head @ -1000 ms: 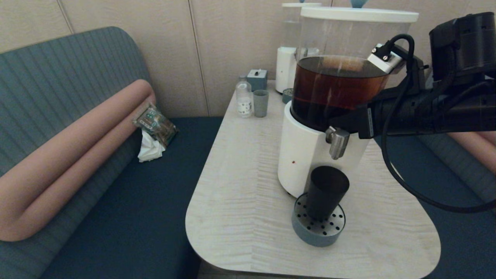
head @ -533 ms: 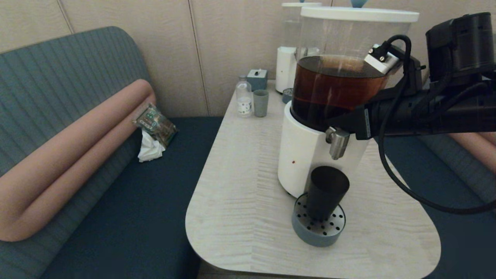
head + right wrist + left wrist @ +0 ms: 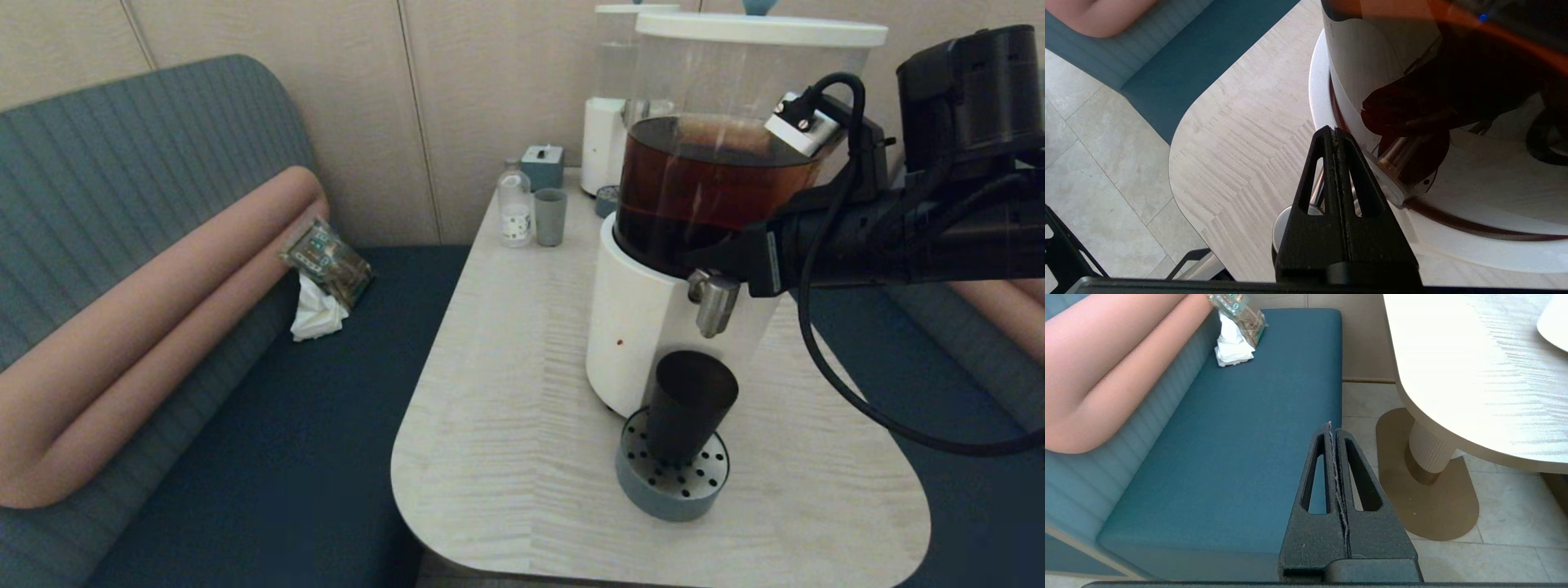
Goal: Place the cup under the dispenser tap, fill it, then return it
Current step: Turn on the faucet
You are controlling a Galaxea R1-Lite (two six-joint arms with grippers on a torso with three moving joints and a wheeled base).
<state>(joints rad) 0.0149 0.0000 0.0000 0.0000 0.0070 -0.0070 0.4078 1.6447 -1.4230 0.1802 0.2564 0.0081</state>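
The dark smoky cup (image 3: 690, 404) stands upright on a round grey perforated drip tray (image 3: 638, 482), directly below the steel dispenser tap (image 3: 716, 300) of the big clear tank of brown liquid (image 3: 710, 188). My right gripper (image 3: 699, 261) reaches in from the right and is shut, its tip at the top of the tap, against the white base. In the right wrist view the shut gripper (image 3: 1334, 130) lies over the tap's stem (image 3: 1395, 152). My left gripper (image 3: 1333, 426) is shut and empty, parked over the blue bench beside the table.
At the table's far end stand a small grey-green cup (image 3: 549, 216), a clear bottle (image 3: 514, 204), a blue box (image 3: 542, 166) and a smaller white-based dispenser (image 3: 606, 139). A packet and tissue (image 3: 322, 278) lie on the bench. The table's rounded front edge (image 3: 506, 555) is near the tray.
My right arm has edged left and slightly down, bringing the shut gripper tip closer onto the top of the tap. The cup has stayed on the tray.
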